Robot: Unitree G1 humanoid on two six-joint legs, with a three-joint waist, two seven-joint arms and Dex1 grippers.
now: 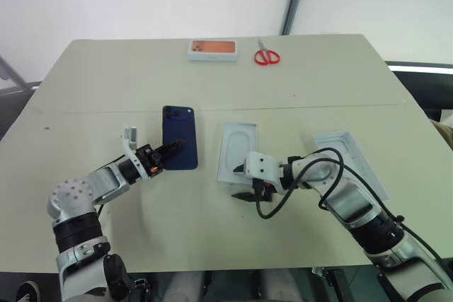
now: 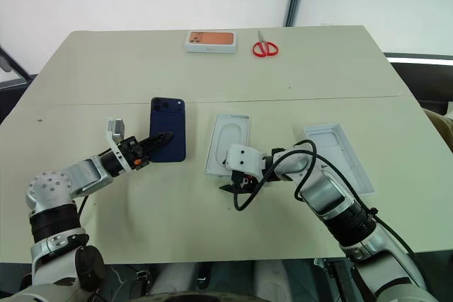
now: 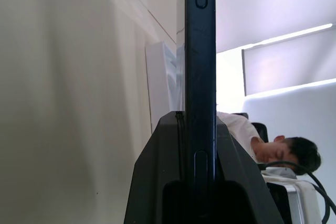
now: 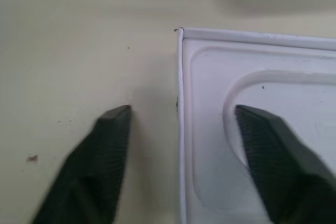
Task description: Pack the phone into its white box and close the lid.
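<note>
Item: phone (image 1: 180,136), mid-desk toward its left edge, clamped by left gripper (image 1: 168,151).
Item: white box (image 1: 237,151), centre desk; 1 near corner straddled by right gripper (image 4: 181,124), jaws parted, nothing gripped.
Advice: pin that wall firmly, then lower the phone in flat.
</note>
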